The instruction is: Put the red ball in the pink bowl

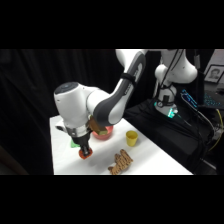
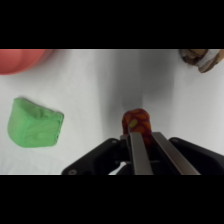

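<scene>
The red ball (image 2: pixel 136 121), red-orange with yellow speckles, sits at the tips of my gripper (image 2: pixel 145 135), which is shut on it. In the side view the gripper (image 1: pixel 85 151) hangs low over the table's front left with the red ball (image 1: pixel 84 155) at its tip. The pink bowl (image 1: pixel 104 133) stands behind it, partly hidden by the arm. In the wrist view only the pink bowl's rim (image 2: pixel 20 60) shows, at the top left corner.
A green lump (image 2: pixel 35 124) lies left of the gripper, seen also as a green lump (image 1: pixel 74 144) behind it. A small yellow cup (image 1: pixel 131 138) stands right of the bowl. A brown ridged object (image 1: pixel 121 162) lies near the front edge.
</scene>
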Controlling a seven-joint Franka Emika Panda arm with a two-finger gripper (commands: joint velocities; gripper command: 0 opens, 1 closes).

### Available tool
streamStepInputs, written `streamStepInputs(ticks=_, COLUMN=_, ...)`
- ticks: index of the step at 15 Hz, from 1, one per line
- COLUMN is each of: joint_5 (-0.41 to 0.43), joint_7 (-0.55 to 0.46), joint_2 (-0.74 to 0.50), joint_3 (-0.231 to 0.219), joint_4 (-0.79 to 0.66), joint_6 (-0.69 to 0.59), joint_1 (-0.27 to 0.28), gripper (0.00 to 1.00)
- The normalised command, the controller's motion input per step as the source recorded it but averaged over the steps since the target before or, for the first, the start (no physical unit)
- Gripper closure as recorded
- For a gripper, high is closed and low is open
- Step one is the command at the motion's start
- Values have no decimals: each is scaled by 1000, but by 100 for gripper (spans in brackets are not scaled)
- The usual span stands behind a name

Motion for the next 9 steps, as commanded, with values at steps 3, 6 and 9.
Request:
streamStepInputs(ticks=3, joint_5=-117, joint_7=-105, joint_2=-436, joint_3=44, joint_4=-256, joint_6=-240, joint_1=-48, gripper=97)
streamStepInputs(ticks=6, joint_5=-89, joint_7=-139, joint_2=-458, joint_3=62, joint_4=-375, joint_6=-87, joint_1=-96, gripper=97)
streamStepInputs(ticks=9, joint_5=-59, joint_7=-181, joint_2=-522, joint_3=63, joint_4=-532, joint_6=67, joint_1=-150, gripper=97)
